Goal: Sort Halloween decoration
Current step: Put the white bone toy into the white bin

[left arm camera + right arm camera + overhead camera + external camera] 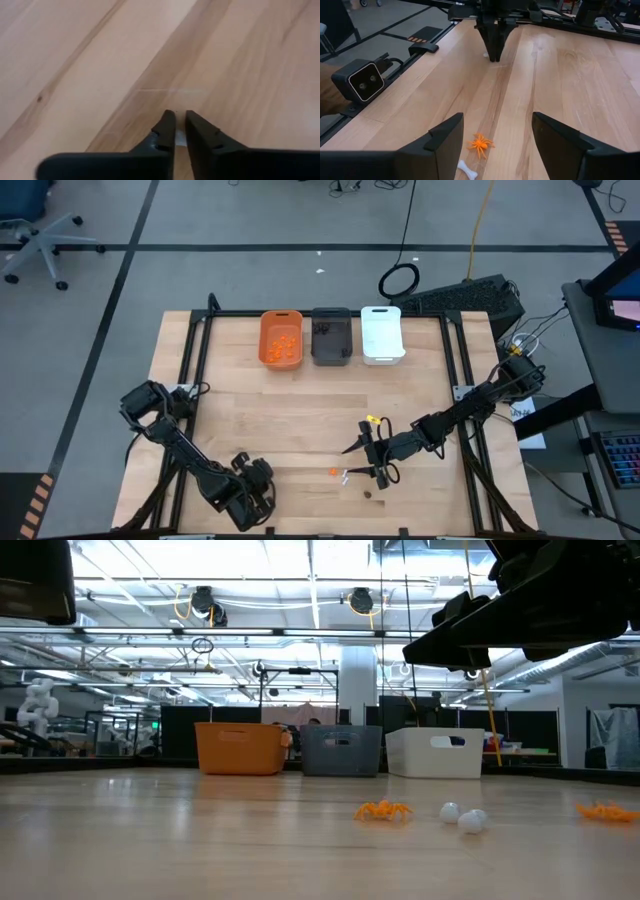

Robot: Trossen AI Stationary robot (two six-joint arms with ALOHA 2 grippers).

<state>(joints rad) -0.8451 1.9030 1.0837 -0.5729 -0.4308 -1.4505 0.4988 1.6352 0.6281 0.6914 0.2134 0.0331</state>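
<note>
An orange spider-shaped piece (480,145) and a small white bone (468,171) lie flat on the wooden table. The high view shows the orange piece (333,472), the white one (343,477) and a dark lump (366,493) close together. My right gripper (497,122) is open and hangs above the table just right of these pieces (353,462), touching none. My left gripper (180,125) stands at the table's near left (250,495), fingers pointing down and shut to a narrow slit. A small white patch shows between its tips; what it is I cannot tell.
Three bins stand side by side at the far edge: orange (281,338) with orange pieces inside, dark grey (331,335) and white (381,333). A second orange piece (605,811) lies low on the right in the low view. A small camera (362,82) sits at the table's near edge.
</note>
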